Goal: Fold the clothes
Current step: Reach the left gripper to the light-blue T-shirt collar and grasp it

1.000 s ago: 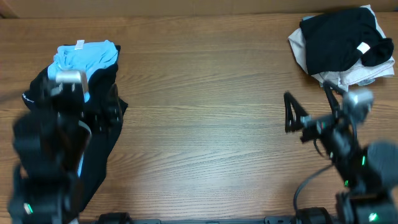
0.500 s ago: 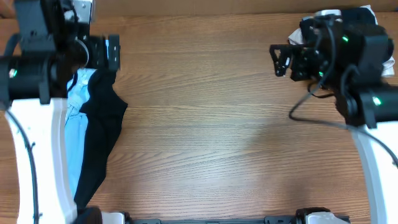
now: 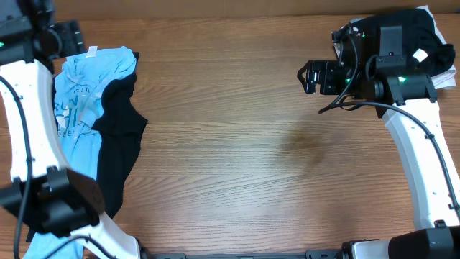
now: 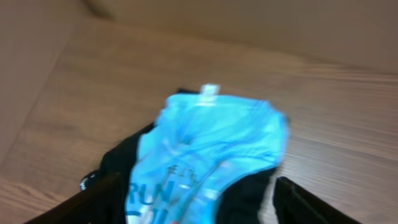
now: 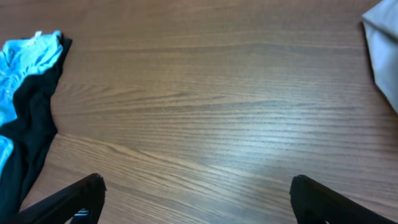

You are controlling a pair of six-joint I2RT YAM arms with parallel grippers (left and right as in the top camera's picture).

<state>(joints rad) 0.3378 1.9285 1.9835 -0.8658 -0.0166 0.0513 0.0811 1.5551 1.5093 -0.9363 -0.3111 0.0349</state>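
Note:
A light blue T-shirt (image 3: 80,97) with printed lettering and a small white neck tag lies crumpled at the table's left, partly over a black garment (image 3: 118,155). It also shows in the left wrist view (image 4: 208,146) and at the left edge of the right wrist view (image 5: 25,59). My left gripper (image 3: 68,36) is open and empty, raised at the far left corner, above and behind the shirt; its fingers frame the shirt in the left wrist view (image 4: 196,199). My right gripper (image 3: 310,76) is open and empty, raised over bare table at the right, also seen in the right wrist view (image 5: 196,199).
A pile of clothes, black on top (image 3: 392,47) with light grey and white cloth beneath, lies at the far right corner. Its grey edge shows in the right wrist view (image 5: 382,50). The wooden table (image 3: 237,151) stretches between the two heaps.
Both arms have come down and the left has swung outward. The left gripper moved to the far left corner, uncovering the blue shirt. The right gripper moved down and slightly left.

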